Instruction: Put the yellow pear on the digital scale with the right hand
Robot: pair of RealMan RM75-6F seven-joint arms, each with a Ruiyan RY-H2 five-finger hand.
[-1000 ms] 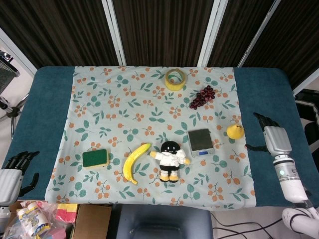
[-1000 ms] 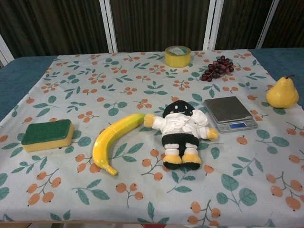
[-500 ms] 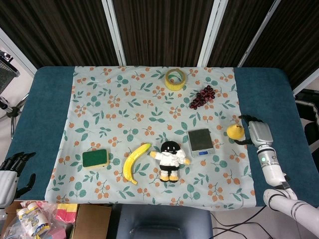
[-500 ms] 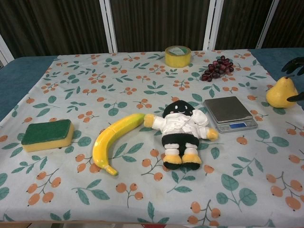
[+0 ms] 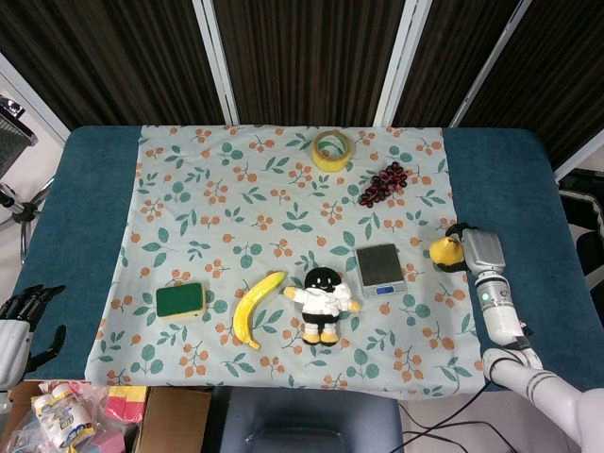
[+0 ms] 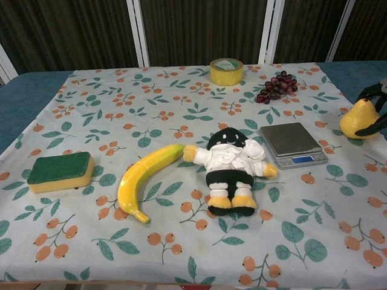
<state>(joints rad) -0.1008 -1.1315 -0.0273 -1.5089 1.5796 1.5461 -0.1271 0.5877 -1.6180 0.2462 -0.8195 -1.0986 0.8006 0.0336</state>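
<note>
Right hand point(image 5: 475, 248) at yellow pear point(image 5: 444, 249), dark fingers point(image 6: 370, 91) curling round it, grasp not yet certain. Pear upright on floral cloth, just left of hand; silver digital scale point(image 5: 379, 268) further left, near.

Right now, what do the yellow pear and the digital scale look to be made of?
Yellow pear: likely plastic or foam imitation fruit; even, smooth, faintly glossy skin without blemishes, though real fruit cannot be ruled out. The right robot hand is closing around it. Digital scale: brushed, matte grey metal-looking platform on what seems a silver plastic base with a blue display strip.
</note>
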